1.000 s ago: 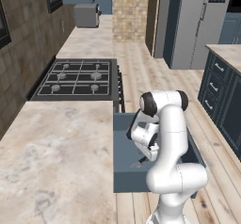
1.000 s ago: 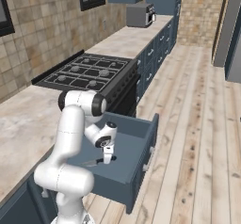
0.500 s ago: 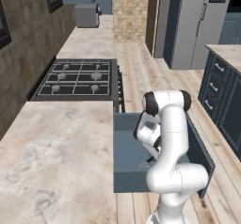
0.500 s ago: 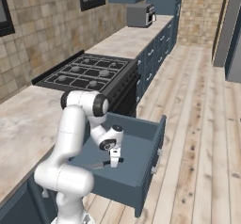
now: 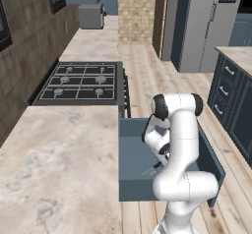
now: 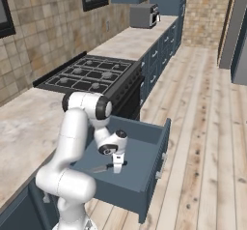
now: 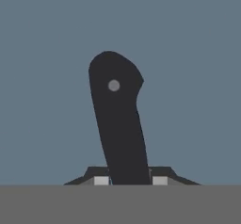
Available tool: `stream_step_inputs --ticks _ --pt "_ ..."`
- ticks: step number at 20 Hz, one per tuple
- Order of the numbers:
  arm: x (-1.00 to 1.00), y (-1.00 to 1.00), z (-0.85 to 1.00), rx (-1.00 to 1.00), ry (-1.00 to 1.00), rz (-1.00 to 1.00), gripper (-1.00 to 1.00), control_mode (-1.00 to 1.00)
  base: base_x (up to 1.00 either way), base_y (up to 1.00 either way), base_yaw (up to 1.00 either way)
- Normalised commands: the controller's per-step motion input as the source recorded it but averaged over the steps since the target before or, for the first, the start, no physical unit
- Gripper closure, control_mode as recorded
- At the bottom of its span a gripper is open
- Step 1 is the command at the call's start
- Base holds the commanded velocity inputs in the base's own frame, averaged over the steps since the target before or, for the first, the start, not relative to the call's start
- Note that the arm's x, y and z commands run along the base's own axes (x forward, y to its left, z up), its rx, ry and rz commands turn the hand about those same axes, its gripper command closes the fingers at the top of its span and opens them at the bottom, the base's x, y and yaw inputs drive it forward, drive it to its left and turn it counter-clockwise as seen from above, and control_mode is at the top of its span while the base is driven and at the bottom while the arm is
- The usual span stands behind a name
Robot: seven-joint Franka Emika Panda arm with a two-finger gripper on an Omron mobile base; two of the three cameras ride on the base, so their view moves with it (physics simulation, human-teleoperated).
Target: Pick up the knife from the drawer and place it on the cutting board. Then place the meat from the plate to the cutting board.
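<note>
The drawer stands pulled out from under the counter, a shallow slate-blue box. The knife lies on its floor, silver blade pointing toward the counter side. My gripper reaches straight down into the drawer and is shut on the knife's black handle. In the hand view the handle runs up from between my fingertips, against the bare drawer floor. The cutting board, the plate and the meat are out of view.
A black gas stove sits in the marbled counter just beyond the drawer. A toaster stands at the far end. Wooden floor lies open beside the drawer. Dark blue island cabinets stand across the aisle.
The fingers have come together from wide apart onto the knife handle. The hand stays low in the drawer; the knife still rests on the floor.
</note>
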Motion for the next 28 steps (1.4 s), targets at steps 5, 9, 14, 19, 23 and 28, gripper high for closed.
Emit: stream_step_inputs --ticks 5,9,14,19,23,28 --pt "0.07 -0.11 0.62 0.15 0.27 -0.03 1.0 -1.0 0.0 0.0 0.0" --pt "0.3 -0.1 0.6 0.16 0.41 0.0 1.0 -1.0 0.0 0.0 0.0" --pt "0.32 -0.23 0.83 0.2 0.37 -0.01 1.0 -1.0 0.0 0.0 0.0" --pt "0.51 -0.28 0.87 0.17 0.24 0.0 1.0 -1.0 0.0 0.0 0.0" --pt "0.17 -0.46 0.81 0.19 0.05 0.0 1.0 -1.0 0.0 0.0 0.0" --pt "-0.22 -0.07 0.75 0.08 -0.15 0.0 1.0 -1.0 0.0 0.0 0.0"
